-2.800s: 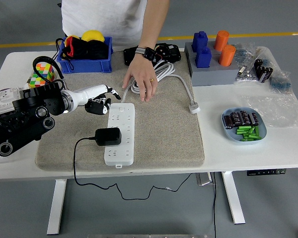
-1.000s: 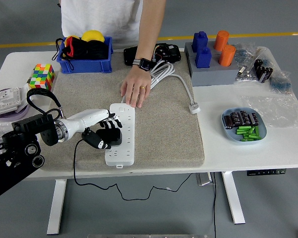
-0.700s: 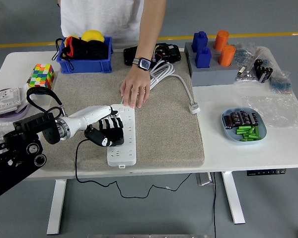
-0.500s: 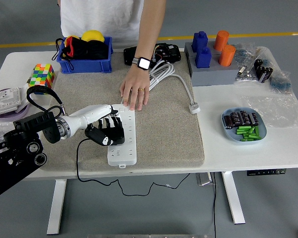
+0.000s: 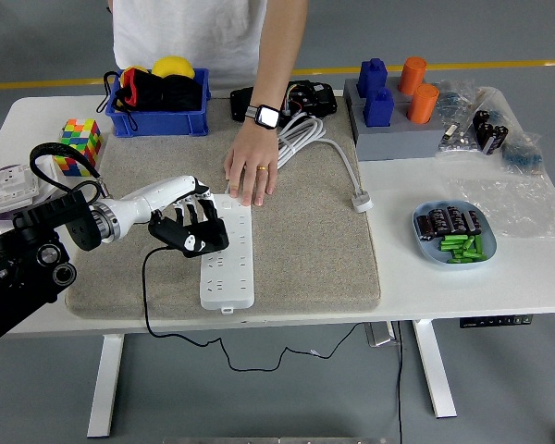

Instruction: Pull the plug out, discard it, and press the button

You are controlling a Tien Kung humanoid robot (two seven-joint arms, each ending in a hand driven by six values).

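Note:
A white power strip (image 5: 229, 266) lies on the grey mat (image 5: 305, 250). My left hand (image 5: 187, 225) is shut on the black plug adapter (image 5: 196, 235) and holds it just above the strip's upper half, off the sockets. Its black cable (image 5: 151, 296) hangs down over the mat's front edge. A person's hand (image 5: 252, 169) presses down on the far end of the strip. My right hand is out of view.
A blue bin (image 5: 160, 104) with items stands at the back left, a colour cube (image 5: 77, 141) left of the mat. A coiled white cable (image 5: 319, 139) lies on the back part of the mat. A blue plate (image 5: 453, 235) with parts is at right, blue and orange blocks (image 5: 394, 97) at back right.
My left hand closed on the plug and has lifted it up and away from the strip's sockets, moving toward the upper left. The person's hand stayed on the strip's far end.

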